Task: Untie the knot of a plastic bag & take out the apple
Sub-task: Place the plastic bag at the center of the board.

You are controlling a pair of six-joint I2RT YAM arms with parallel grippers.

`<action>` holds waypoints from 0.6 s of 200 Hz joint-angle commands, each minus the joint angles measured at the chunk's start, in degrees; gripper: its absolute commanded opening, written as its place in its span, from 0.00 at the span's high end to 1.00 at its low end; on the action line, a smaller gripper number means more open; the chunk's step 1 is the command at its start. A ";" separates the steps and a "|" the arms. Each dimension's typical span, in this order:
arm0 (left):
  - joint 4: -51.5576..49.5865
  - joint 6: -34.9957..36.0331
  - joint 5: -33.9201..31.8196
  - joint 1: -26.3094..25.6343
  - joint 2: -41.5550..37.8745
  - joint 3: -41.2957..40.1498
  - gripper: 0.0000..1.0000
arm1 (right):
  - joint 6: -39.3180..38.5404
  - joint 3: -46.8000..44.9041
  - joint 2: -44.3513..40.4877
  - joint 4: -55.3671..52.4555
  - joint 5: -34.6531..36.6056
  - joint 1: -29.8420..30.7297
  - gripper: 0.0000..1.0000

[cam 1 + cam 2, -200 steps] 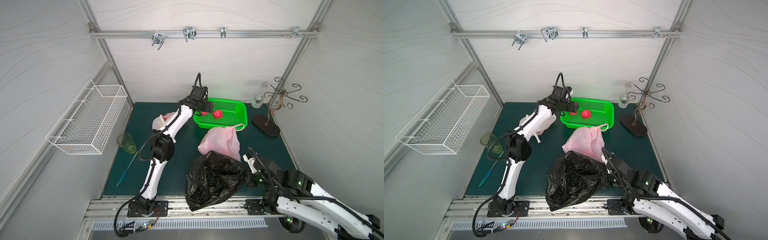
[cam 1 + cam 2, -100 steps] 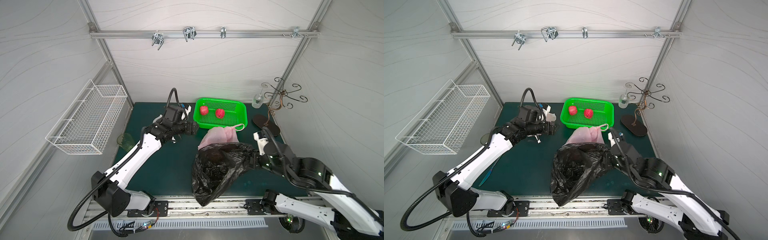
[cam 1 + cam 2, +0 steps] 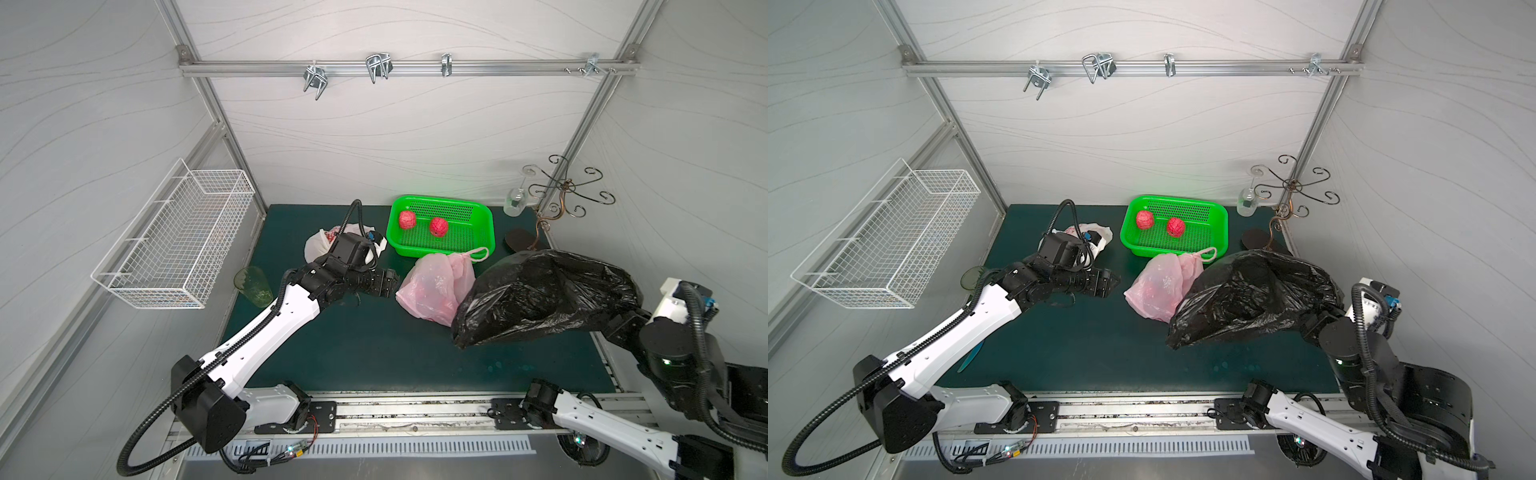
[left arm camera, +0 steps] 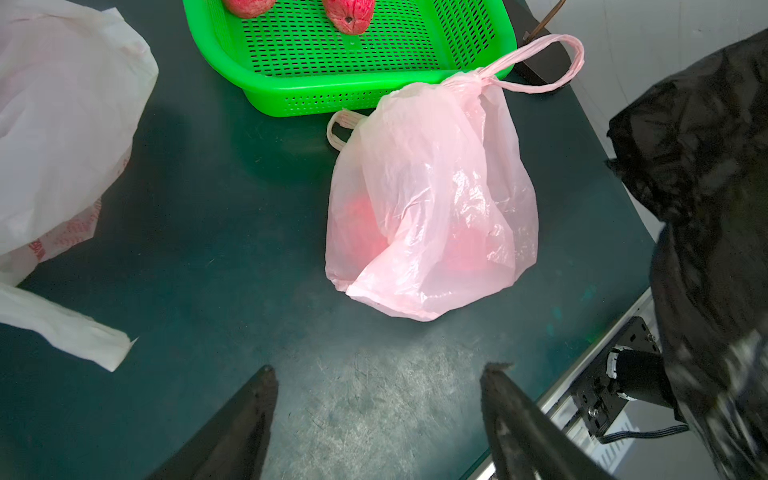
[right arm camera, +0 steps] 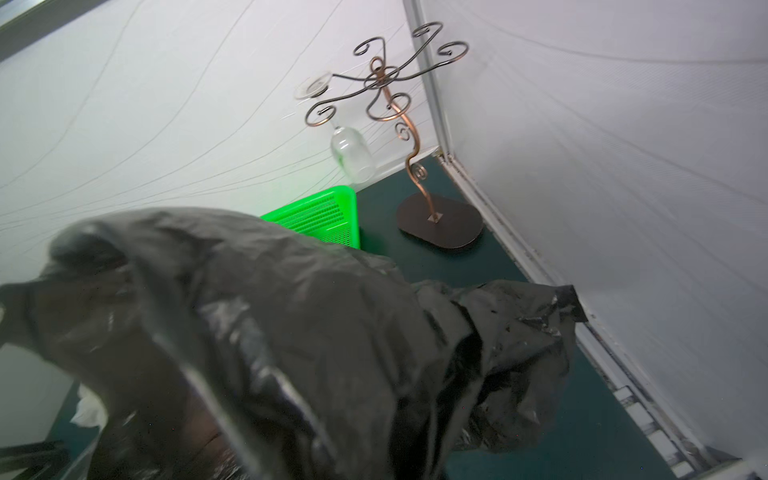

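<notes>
2 apples (image 3: 407, 219) in green basket (image 3: 411, 249). Pink bag (image 3: 432, 286) knot not undone yet, red lump inside. L pincer (image 4: 381, 368) spread wide, empty. R pincer hidden, closed, grips black bag (image 3: 540, 291).

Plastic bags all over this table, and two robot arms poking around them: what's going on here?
The right arm has a crumpled black bag gripped and lifted at its side of the table. The left gripper is open and empty, pointing at the pink bag, whose handles are knotted and which shows something red inside. Two red apples already lie in the green basket behind it. A white bag lies beside the basket.
</notes>
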 commanded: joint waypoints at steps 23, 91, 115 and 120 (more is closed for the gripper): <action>1.57 -0.02 0.76 -0.30 0.37 0.68 0.21 | 4.29 -5.96 5.12 -2.83 2.76 -0.08 1.00; 0.76 0.34 1.86 -0.33 0.12 0.29 0.21 | 9.66 -25.33 6.23 5.85 -10.29 -6.05 1.00; 0.60 0.61 1.91 -0.37 0.00 -0.19 0.21 | 6.87 -31.09 4.04 10.79 -17.69 -11.38 1.00; 0.79 0.61 1.99 -0.38 0.02 -0.32 0.21 | 6.31 -32.31 3.28 11.79 -19.01 -12.33 1.00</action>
